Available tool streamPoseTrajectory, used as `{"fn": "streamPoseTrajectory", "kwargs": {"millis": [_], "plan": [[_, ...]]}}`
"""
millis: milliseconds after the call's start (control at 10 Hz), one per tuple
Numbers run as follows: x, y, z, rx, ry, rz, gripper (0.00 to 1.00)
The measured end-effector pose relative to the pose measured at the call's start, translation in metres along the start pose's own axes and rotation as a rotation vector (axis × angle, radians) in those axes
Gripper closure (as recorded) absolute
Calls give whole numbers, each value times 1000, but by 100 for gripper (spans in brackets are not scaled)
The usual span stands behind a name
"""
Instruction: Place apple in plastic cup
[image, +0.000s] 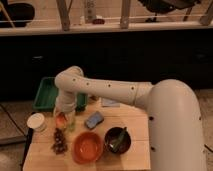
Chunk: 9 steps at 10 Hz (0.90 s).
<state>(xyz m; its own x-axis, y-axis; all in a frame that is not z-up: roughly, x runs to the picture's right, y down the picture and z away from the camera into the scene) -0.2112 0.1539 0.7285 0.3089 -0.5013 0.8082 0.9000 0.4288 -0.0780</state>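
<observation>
1. At the far left of the wooden table stood a white round tub, close to the table's left edge.
2. Behind it, toward the far side, lay a green tray, partly covered by the robot's arm.
3. Just right of the tub, the gripper hung low over the table, reaching down from the bent white arm.
4. The apple showed as an orange-red patch right at the gripper's tip, and the gripper appeared to be holding it, though the view there was too poor to be sure.
5. The plastic cup, pale green, sat directly beside the apple on its right, touching or overlapping it.
6. In front of these, nearer the camera, lay a dark brown clustered bunch.
7. Right of the bunch sat an orange bowl.
8. Farther back lay a blue sponge.
9. Rightmost was a dark bowl with something green in it.
</observation>
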Motion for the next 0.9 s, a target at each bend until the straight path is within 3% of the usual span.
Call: {"fn": "streamPoseTrajectory", "kwargs": {"millis": [900], "plan": [[3, 21, -19, 27, 38, 24, 20]]}}
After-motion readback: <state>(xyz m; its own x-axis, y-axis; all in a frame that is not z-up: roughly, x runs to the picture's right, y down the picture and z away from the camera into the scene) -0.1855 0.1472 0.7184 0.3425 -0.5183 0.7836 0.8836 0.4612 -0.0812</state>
